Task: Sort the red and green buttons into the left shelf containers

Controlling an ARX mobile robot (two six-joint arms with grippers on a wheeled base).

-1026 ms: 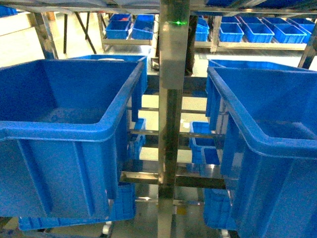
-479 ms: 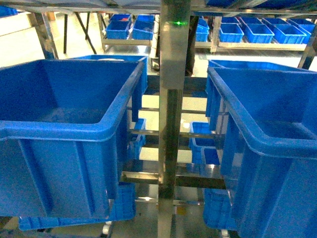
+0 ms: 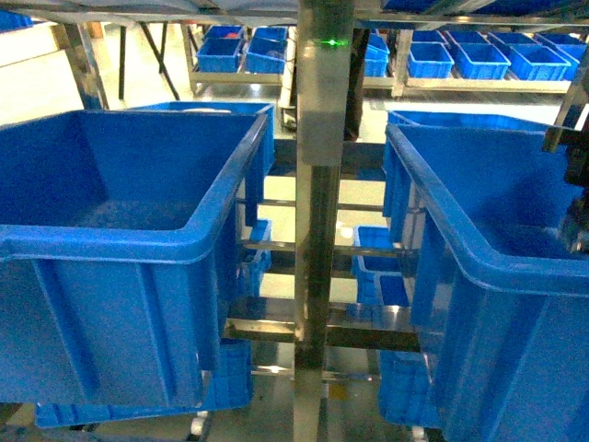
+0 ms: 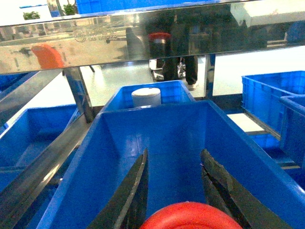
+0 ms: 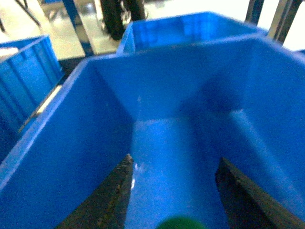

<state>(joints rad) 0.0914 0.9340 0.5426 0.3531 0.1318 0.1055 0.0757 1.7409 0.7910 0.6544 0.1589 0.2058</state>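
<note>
In the left wrist view my left gripper [image 4: 174, 157] is shut on the red button [image 4: 190, 218]; its wide red cap fills the gap between the dark fingers [image 4: 136, 191]. It hangs above a large deep blue container [image 4: 157, 107], which in the head view is the left container [image 3: 138, 241]. My right gripper [image 5: 175, 160] holds the green button [image 5: 181, 223], of which only the cap's top shows at the frame's bottom. It hovers over another deep blue bin [image 5: 86, 76]. In the head view only part of the right arm [image 3: 577, 184] shows, over the right bin [image 3: 479, 267].
A steel shelf post [image 3: 317, 184] stands between the two big bins. A second bin behind the left one holds a white roll [image 4: 146, 97]. A steel shelf beam [image 4: 119, 40] runs overhead. Smaller blue trays [image 3: 479, 60] line far racks.
A dark part of the right arm has come into the head view at the right edge, over the right bin. The bins and the shelf have not moved.
</note>
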